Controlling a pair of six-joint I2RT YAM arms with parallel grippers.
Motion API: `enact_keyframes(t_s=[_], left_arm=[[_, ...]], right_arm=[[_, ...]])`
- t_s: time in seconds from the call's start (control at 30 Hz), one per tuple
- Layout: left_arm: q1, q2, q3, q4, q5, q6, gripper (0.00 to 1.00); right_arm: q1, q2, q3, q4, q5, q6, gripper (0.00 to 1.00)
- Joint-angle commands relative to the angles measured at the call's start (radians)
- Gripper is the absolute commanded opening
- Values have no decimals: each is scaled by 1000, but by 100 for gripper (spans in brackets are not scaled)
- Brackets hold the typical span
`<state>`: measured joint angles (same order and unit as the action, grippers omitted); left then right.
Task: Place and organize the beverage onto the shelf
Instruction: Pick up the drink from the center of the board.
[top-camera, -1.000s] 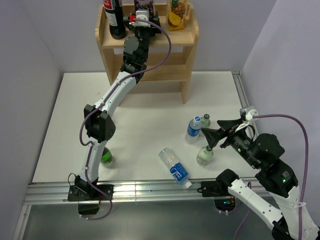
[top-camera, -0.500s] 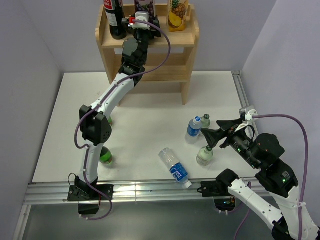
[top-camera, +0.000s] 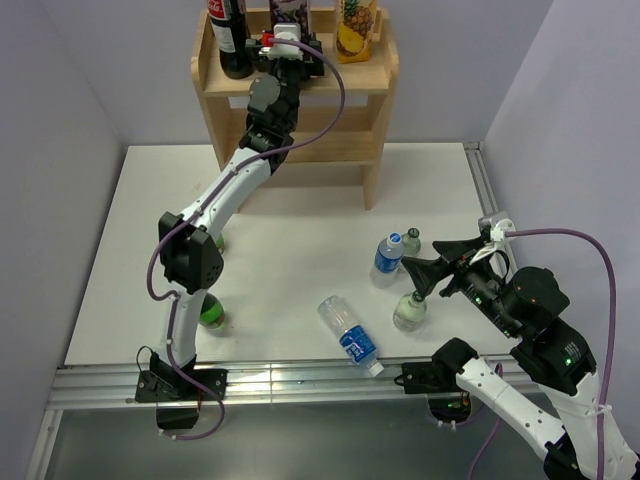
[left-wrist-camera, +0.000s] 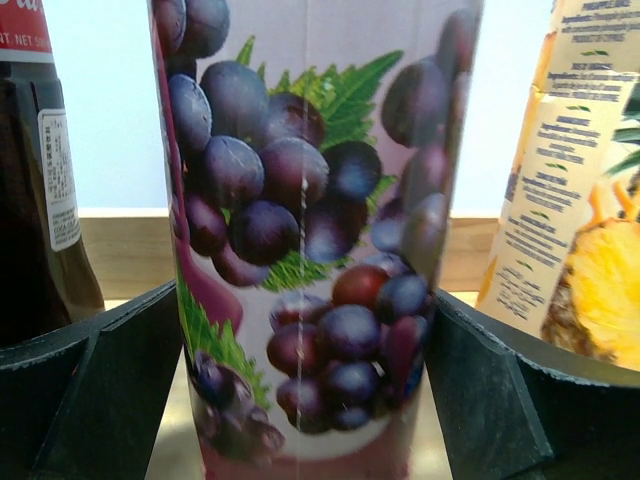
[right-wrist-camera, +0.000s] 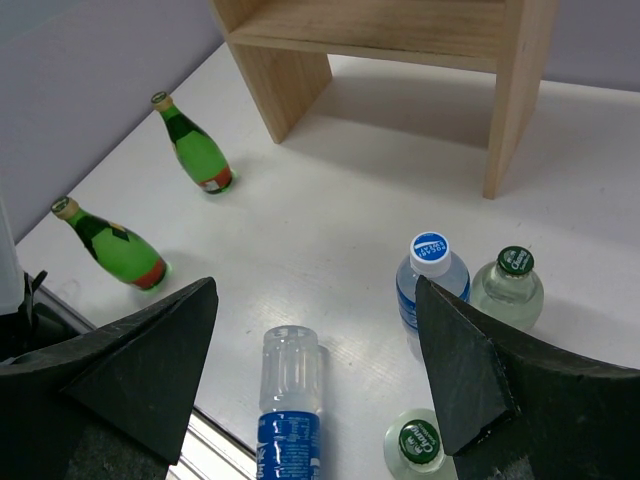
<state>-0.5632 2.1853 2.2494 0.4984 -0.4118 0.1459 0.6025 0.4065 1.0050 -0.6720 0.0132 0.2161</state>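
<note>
Wooden shelf (top-camera: 360, 82) carries grape carton (left-wrist-camera: 300, 250) between wide left fingers (left-wrist-camera: 100, 400); right fingers (right-wrist-camera: 140, 370) gape wide.

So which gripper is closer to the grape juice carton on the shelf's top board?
The left gripper. Its fingers closely flank the grape juice carton atop the shelf; the right gripper hangs open above loose bottles at the table's front right, well away.

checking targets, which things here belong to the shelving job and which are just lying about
Job: shelf, cola bottle, grape carton, pineapple carton, two green bottles, blue-capped water bottle, two green-capped clear bottles, water bottle lying flat.
Not part of it: purple cable, metal rail.
</note>
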Motion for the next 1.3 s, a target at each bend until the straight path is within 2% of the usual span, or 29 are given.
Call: enact_keyframes(t_s=[0.0,0.27,0.53,0.67,0.87,1.0,1.1,1.27], left_arm=[[-47,-22,-57,-143,-81,-19,99],[-55,-68,-94,-161,-114,-34,100],[-112,-182,-244,-80,-174,26,99],[-129,-225,-267,-95,-215,12,99],[-152,-367,-416,-75,-243,-46,100],[-184,-459,-473,-124,-260,-75,99],[-208,-511,-470,-256,-285,-127,99],[-225,-630,-525,-495,-332,-325,99]], right_arm=[[2,-3,1,54,-5,3,87],[2,6,6,48,-9,3,87],[2,15,12,42,-4,9,87],[2,23,15,38,2,11,87],[2,54,17,35,24,19,86],[2,86,18,17,59,38,86],[2,115,15,11,74,54,85],[2,167,-5,20,91,69,85]])
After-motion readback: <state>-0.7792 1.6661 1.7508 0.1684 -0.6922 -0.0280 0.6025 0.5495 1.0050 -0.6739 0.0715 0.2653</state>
